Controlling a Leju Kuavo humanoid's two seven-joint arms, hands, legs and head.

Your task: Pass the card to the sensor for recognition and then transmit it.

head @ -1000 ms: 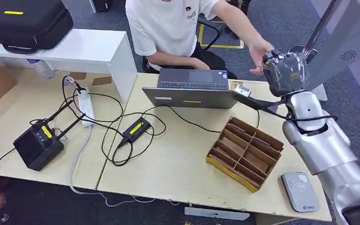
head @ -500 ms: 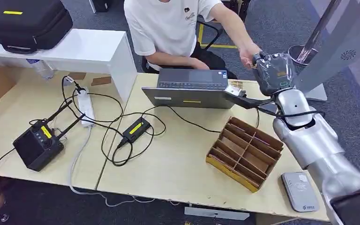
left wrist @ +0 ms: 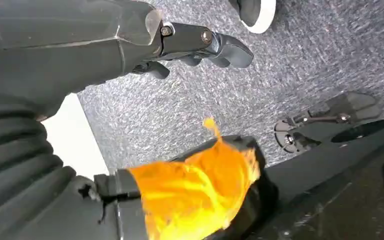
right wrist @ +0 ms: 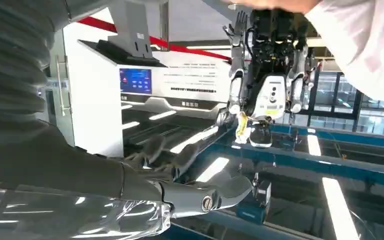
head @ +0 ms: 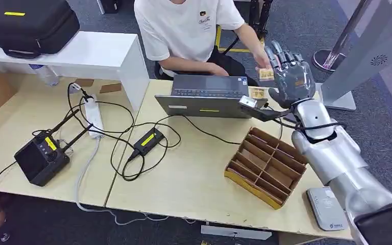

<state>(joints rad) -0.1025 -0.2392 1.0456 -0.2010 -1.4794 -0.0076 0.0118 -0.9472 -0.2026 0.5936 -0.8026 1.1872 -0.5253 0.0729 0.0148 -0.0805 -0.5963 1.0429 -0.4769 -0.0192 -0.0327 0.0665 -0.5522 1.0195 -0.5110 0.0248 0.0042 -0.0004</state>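
Grey carpet surrounds a light wooden bench (head: 184, 178) at which a person in a white shirt (head: 184, 30) sits, behind an open laptop (head: 209, 97) at the far edge.

Right hand (head: 288, 76): raised above the far right corner of the bench, fingers (head: 278, 53) spread and pointing away from the robot, nothing gripped. The right wrist view confirms the spread, with thumb and fingers (right wrist: 175, 157) apart.

Card (head: 266, 74): small and tan, pinched in the person's hand (head: 260, 58), just beside the robot's fingertips (contact between card and fingers cannot be determined).

Sensor (head: 327, 208): flat grey unit lying at the near right corner of the bench, well apart from the card.

Divided cardboard box (head: 265, 166): sits between the laptop and the sensor.

Left hand (left wrist: 200, 42): hangs over the carpet, fingers open with nothing in them.

Left half of the bench: a black radio unit (head: 41, 155), a white power strip (head: 94, 115) and looped black cables (head: 132, 148).
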